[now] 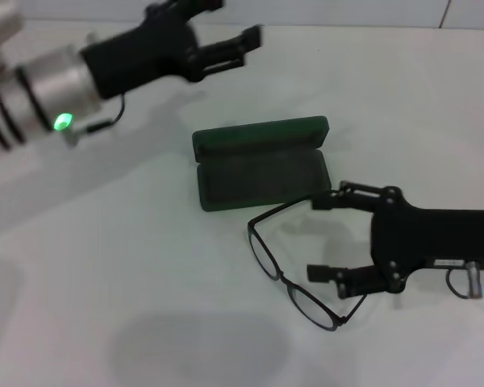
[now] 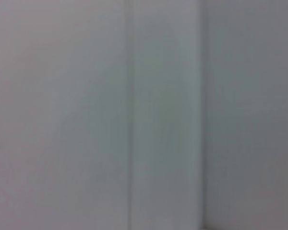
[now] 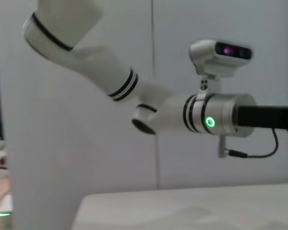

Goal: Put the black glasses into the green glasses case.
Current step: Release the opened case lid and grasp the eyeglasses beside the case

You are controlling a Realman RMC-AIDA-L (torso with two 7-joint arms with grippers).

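The black glasses (image 1: 294, 266) lie flat on the white desk (image 1: 129, 306), lenses up, just on the near side of the green glasses case (image 1: 262, 173). One thin temple arm reaches up to the case's near right corner and looks to touch or nearly touch it; can't tell which. The other temple arm runs toward the desk's right edge.

The case is open, its lid tipped back toward the far edge, dark inside, nothing in it. Its long side runs about left to right across the desk.

The right gripper (image 1: 321, 238) is well above the desk, right next to the glasses. Its jaws are spread wide & hold nothing. One finger sits by the case's near right corner, the other by the near lens. The glasses lie just left of the open jaws, so this arm is by far the nearer one.

The glasses' long line slants from the case down toward the near edge, left of the fingertips. Prob. the jaws need to close on the frame there.

The left gripper (image 1: 226, 40) hangs high near the far edge, well apart from both things, jaws open, empty.
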